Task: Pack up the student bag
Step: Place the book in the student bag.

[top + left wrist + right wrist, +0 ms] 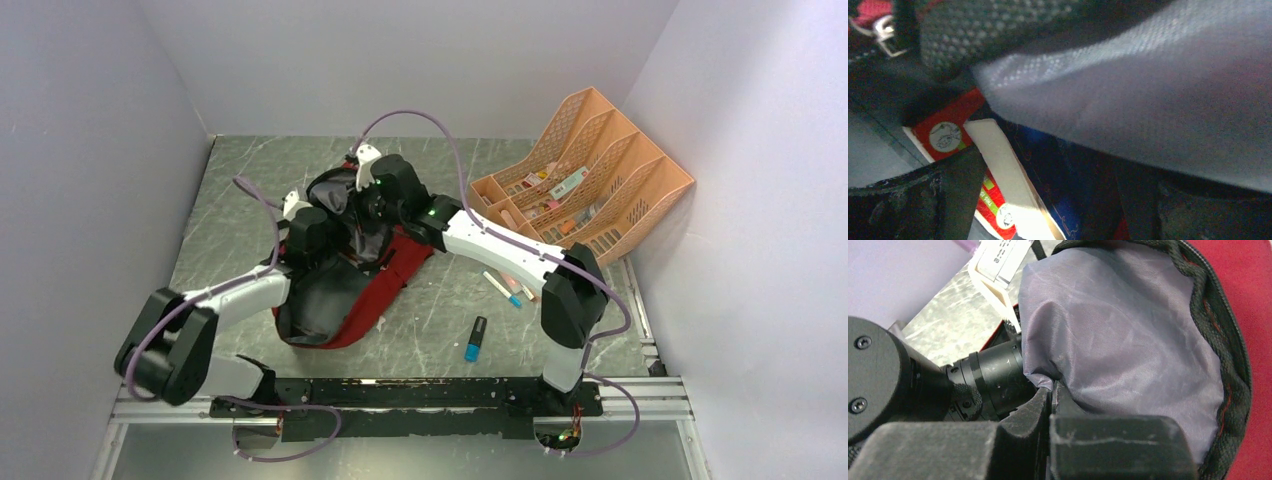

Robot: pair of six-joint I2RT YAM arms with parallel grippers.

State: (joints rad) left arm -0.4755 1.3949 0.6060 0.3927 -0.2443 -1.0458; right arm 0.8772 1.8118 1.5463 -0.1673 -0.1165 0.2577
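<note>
The left arm and right arm stretch forward, right jaws pinched together, left jaws apart.

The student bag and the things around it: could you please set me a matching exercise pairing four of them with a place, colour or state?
Things:
1. student bag
2. desk organiser
3. blue-and-black marker
4. right gripper

Places, colours or states:
A. lying flat on the bare table, right of the bag
B. fingers shut on the grey lining
C. dark red, lying open at left-centre
D. peach mesh, tilted at the far right corner

Pairs: 1-C; 2-D; 3-A; 4-B.
</note>
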